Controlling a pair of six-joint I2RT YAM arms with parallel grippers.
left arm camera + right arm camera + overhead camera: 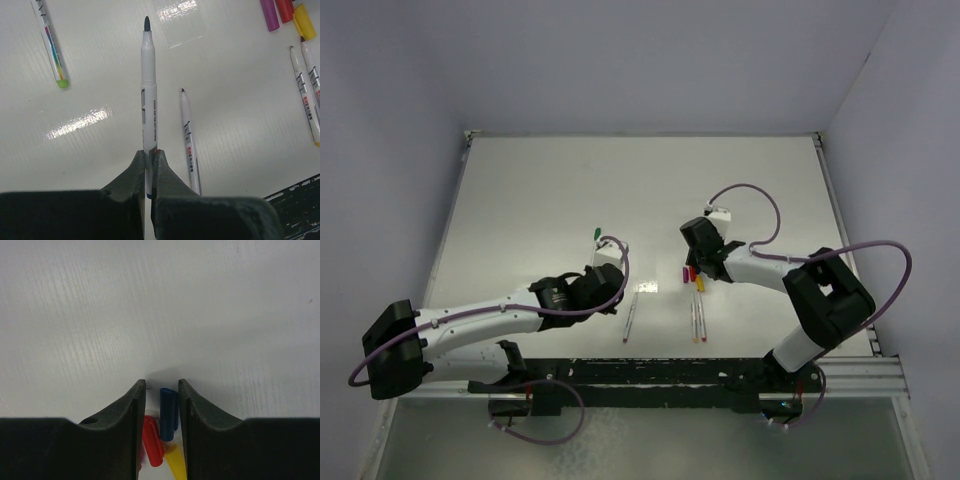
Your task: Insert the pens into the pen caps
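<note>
One white, dark-tipped pen (149, 95) sits clamped in left tool (149, 153); right tool (161, 383), part-open, straddles blue cap (167, 415).

We've got the caps (690, 272) on the surface (540, 200), two pens (696, 318) at their 6 o'clock, lone pen (629, 320) off at 8 o'clock.

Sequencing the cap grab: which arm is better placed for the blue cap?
Right. The right gripper straddles the blue cap, jaws apart; the left gripper is shut on a pen.
</note>
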